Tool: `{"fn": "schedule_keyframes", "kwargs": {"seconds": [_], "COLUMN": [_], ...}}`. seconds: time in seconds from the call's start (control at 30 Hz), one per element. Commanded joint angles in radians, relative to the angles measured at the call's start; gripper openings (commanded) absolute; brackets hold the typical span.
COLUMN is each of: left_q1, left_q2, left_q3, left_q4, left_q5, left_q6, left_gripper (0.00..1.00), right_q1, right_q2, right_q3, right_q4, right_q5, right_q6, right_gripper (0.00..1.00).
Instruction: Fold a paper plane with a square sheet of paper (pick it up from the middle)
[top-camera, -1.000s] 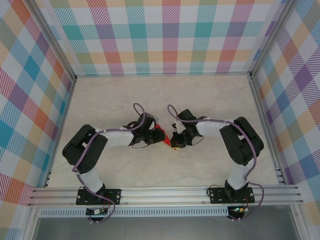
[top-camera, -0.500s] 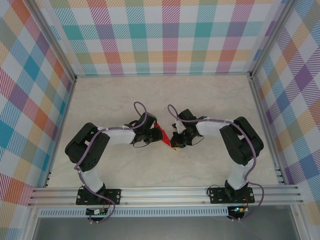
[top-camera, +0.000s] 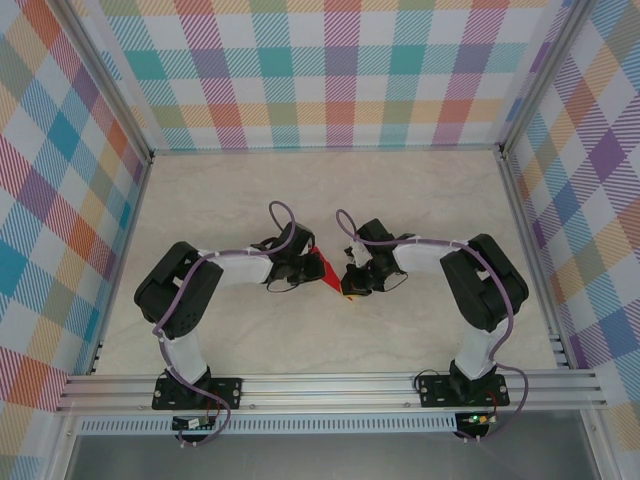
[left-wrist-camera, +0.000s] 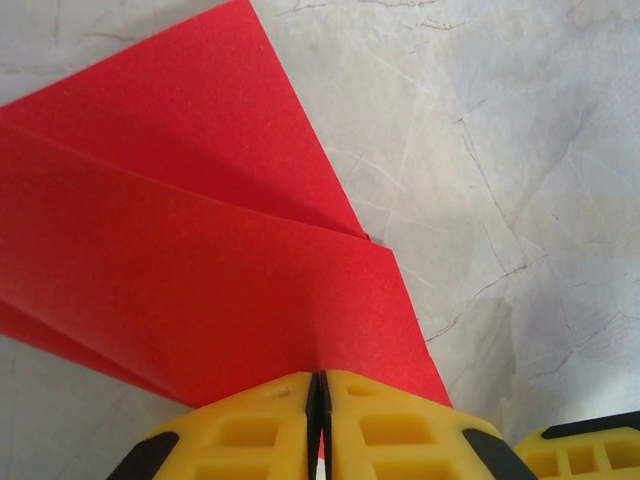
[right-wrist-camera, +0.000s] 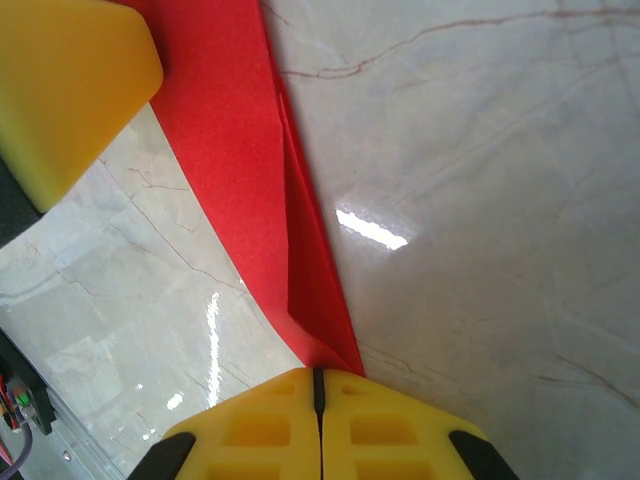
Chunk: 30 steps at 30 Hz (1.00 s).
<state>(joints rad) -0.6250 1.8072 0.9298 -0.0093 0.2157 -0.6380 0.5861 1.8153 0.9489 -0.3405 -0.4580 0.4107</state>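
The bright red paper (top-camera: 322, 267), folded into a pointed shape with creased layers, lies between my two grippers on the marble table at its middle. My left gripper (top-camera: 311, 262) is slightly open at one end; in the left wrist view the red paper (left-wrist-camera: 200, 270) fans out from the yellow fingertips (left-wrist-camera: 262, 418). My right gripper (top-camera: 346, 284) is shut on the other end. In the right wrist view the red paper (right-wrist-camera: 240, 170) runs as a narrow folded strip from my shut right gripper (right-wrist-camera: 319, 377) up to the left gripper's yellow finger (right-wrist-camera: 60, 80).
Checked walls (top-camera: 330, 70) and aluminium rails (top-camera: 330, 385) close in the marble tabletop (top-camera: 330, 190). Bare marble lies all round the two grippers. Purple cables (top-camera: 285, 225) loop over both wrists.
The left arm's elbow and forearm have shifted slightly right, toward the centre. The right gripper has stayed shut on the paper, which has barely moved.
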Motion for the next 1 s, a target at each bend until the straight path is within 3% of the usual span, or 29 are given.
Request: {"fn": "schedule_keyframes", "kwargs": {"seconds": [0.0, 0.33, 0.97], "left_q1": [0.058, 0.132, 0.259], "left_q2": [0.023, 0.04, 0.061], "left_q3": [0.021, 0.075, 0.105], "left_q4": [-0.084, -0.149, -0.22], "left_q5": [-0.089, -0.075, -0.133], "left_q6": [0.052, 0.129, 0.098], "left_gripper": [0.12, 0.12, 0.11], "right_q1": [0.004, 0.004, 0.004], "right_q2": [0.069, 0.075, 0.079], "right_q3": [-0.066, -0.071, -0.081], "right_q4": [-0.103, -0.098, -0.097], "right_q5": [0.143, 0.147, 0.159], "right_q6": [0.0, 0.0, 0.003], "right_gripper": [0.06, 0.06, 0.06]}}
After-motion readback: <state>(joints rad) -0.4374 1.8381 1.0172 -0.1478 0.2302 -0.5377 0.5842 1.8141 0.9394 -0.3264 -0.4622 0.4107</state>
